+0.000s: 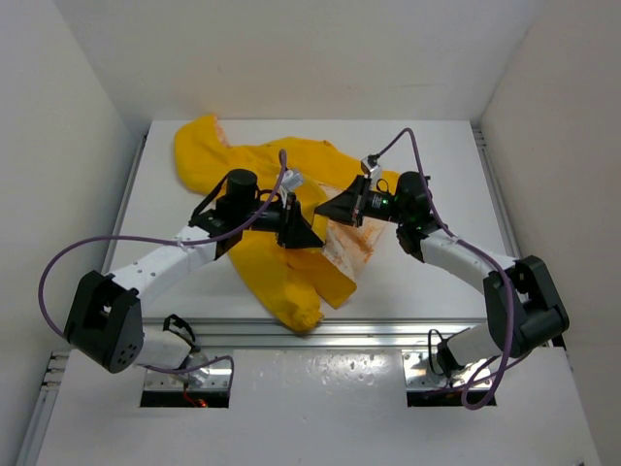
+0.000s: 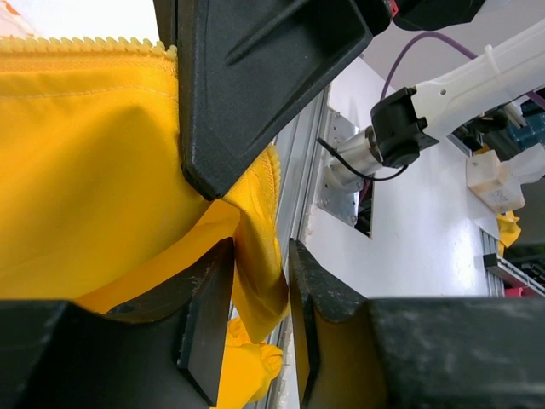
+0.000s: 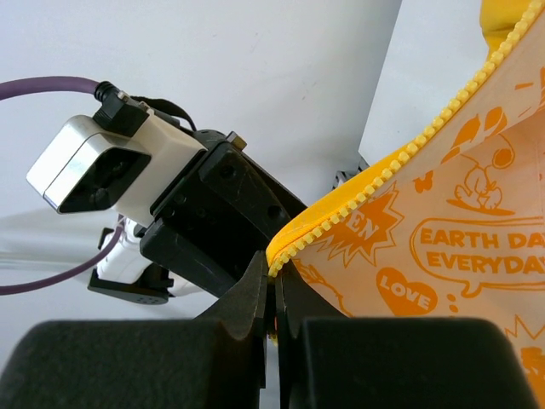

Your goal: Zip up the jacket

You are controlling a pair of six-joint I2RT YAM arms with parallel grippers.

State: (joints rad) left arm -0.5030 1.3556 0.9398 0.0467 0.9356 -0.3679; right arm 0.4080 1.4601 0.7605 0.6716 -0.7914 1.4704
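On the table (image 1: 456, 165): one yellow jacket (image 1: 243, 160). It lies crumpled near the middle, and part of it is lifted up between the two grippers.
Arms: two, the left arm (image 1: 165, 257) and the right arm (image 1: 466, 257). Both reach in toward the front of the jacket.
Purple cables: two, one looping off each arm, left (image 1: 49, 267) and right (image 1: 412, 146).
Left gripper (image 2: 260, 281): one fold of yellow cloth hangs down between its two fingers (image 2: 209, 315). The fingers are part open around this fold.
Right gripper (image 3: 272, 294): its two fingers are pressed tight together. They pinch the zip edge of the jacket right at the tips.
How close: the two grippers are just beside each other over the jacket, left one (image 1: 299, 231) and right one (image 1: 337, 207).
Zip teeth (image 3: 426, 132): one row of small yellow teeth runs up along the edge from the right gripper. One more row shows along the top edge in the left wrist view (image 2: 85, 44).
Lining (image 3: 460, 281): pale cream with orange pictures, turned out toward the right wrist camera.
Pictures on the lining: one cartoon dog (image 3: 485, 175) and one heart (image 3: 407, 292) with the word LOVE. One sign says EARTH DAY EVERYDAY.
Hood (image 1: 199, 146): one rounded yellow lump at the far left end of the jacket.
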